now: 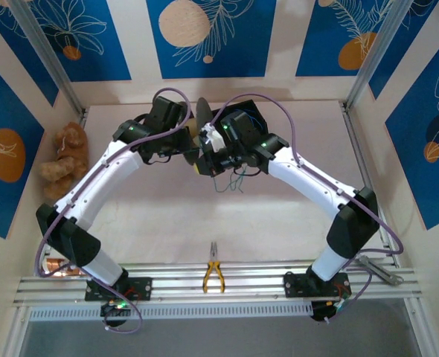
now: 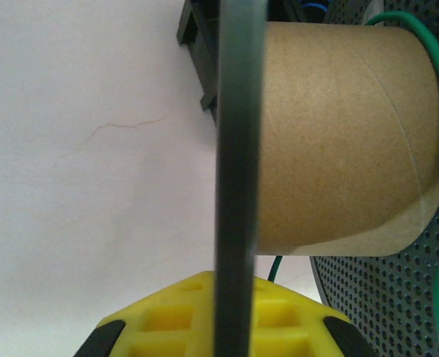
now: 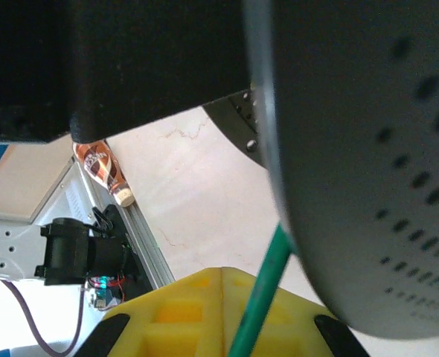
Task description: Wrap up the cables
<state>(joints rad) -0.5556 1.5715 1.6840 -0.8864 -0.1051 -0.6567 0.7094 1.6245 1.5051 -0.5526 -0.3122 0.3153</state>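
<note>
Dangling cables (image 1: pixel 231 183) beneath right claw (image 1: pixel 207 155)

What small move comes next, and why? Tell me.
Probably carry the right pincer around the cardboard core, keeping the green cable it pinches taut. The left pincer is clamped on the spool's flange, a single turn shows on the core, and loose strands hang below.

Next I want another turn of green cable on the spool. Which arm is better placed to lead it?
Right. The green cable runs out between the shut right fingers, beside the spool. The left fingers are clamped on the spool's black flange, so that arm probably steadies it.
</note>
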